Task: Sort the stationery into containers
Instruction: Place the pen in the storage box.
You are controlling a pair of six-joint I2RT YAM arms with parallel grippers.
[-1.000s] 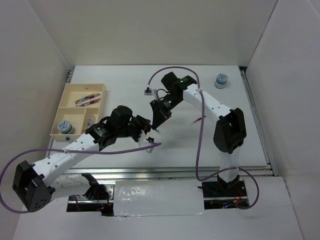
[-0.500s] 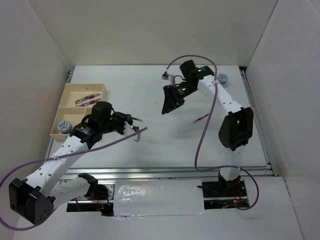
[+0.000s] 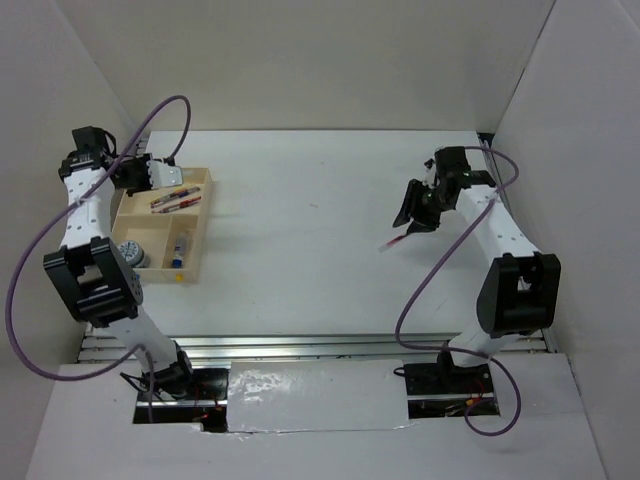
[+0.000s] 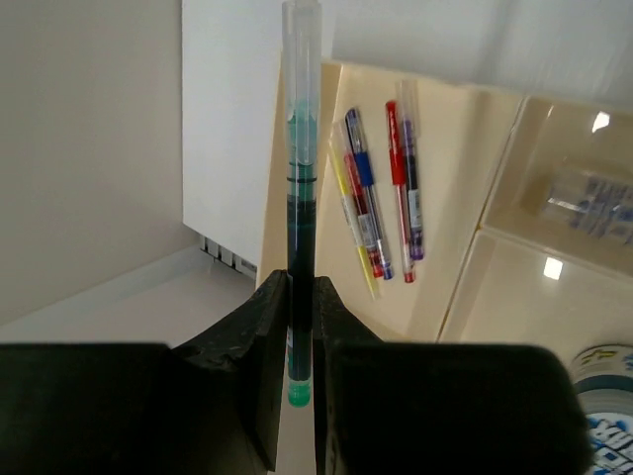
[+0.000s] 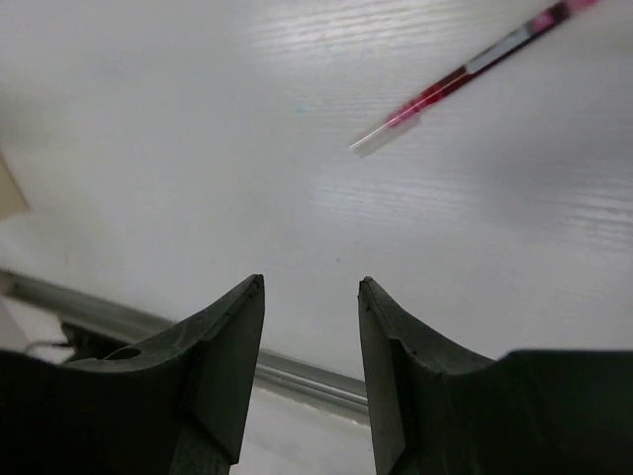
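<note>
My left gripper [image 3: 166, 174] is over the far end of the light-wood tray [image 3: 198, 228]. In the left wrist view it [image 4: 301, 297] is shut on a clear pen with dark green ink [image 4: 302, 148], which points over the tray's long far compartment [image 4: 455, 168]. Several red, blue and yellow pens [image 4: 381, 198] lie in that compartment and also show in the top view [image 3: 176, 200]. A blue-and-white roll [image 3: 130, 255] and a small bottle [image 3: 177, 252] sit in nearer compartments. My right gripper [image 3: 408, 218] is open and empty, just above a red pen [image 3: 398, 240] on the table. In the right wrist view the gripper [image 5: 312, 287] has the red pen [image 5: 465, 74] ahead of it to the right.
White walls close in the table on the left, back and right. The tray's left side lies close to the left wall. A metal rail [image 3: 300, 345] runs along the table's near edge. Purple cables loop from both arms.
My left arm has swung from the middle of the table to the far left, carrying the pen over the tray. My right arm has moved right and nearer, to beside the red pen.
</note>
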